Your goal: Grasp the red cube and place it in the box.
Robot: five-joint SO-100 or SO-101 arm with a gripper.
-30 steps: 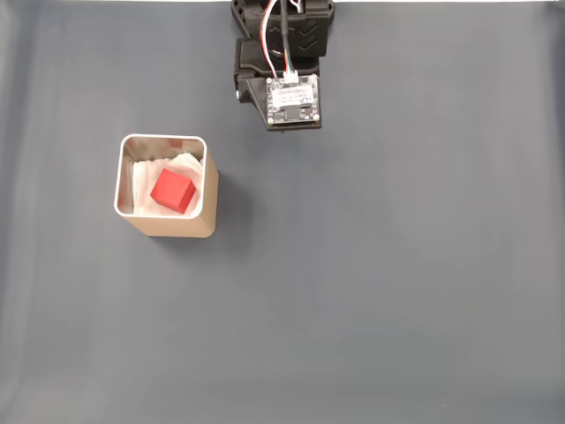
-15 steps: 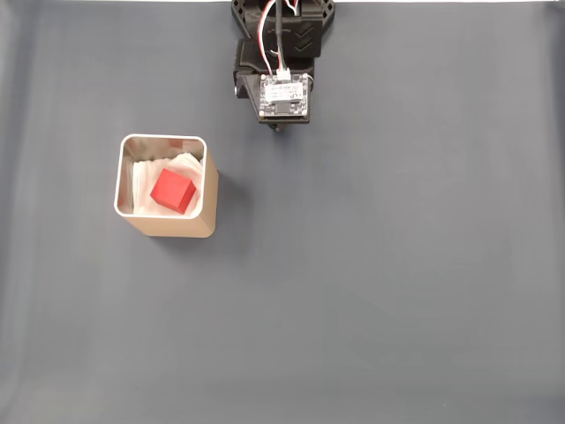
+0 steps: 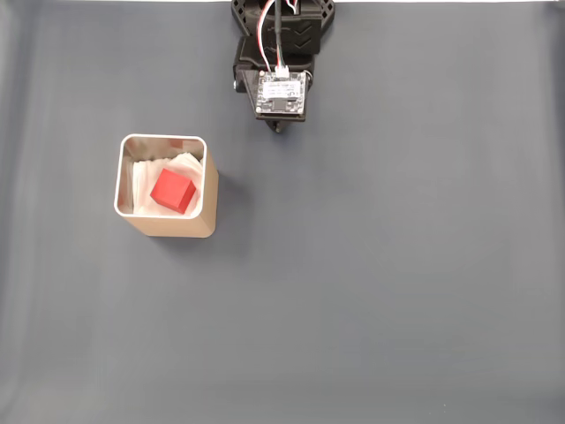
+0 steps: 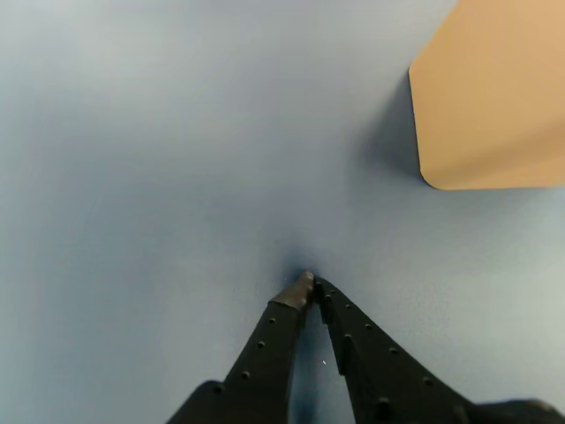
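Fixed view: red cube [image 3: 172,191] sits inside box [image 3: 165,185] at left, on white lining. Gripper [image 4: 311,284], fingertips pinched together w/ nothing between, far centre. Cube prob. light, rigid; grip opposite flat faces.

Gripper [image 4: 311,284]: enters from the bottom edge, two black fingers converging upward to a point near the middle of the frame.
Jaws: tips together, only a thin wedge of surface visible between the fingers lower down; nothing held between them.
Fingers [image 4: 265,344]: dark, matte, dotted with small holes along their length.
Box [image 4: 494,97]: tan outer wall with a rounded corner, in the upper right, cut off by the frame edges; its inside cannot be seen.
Box and gripper: well apart.
Table [image 4: 150,159]: plain blue-grey surface, a soft shadow beside the box and a fainter one at the fingertips.
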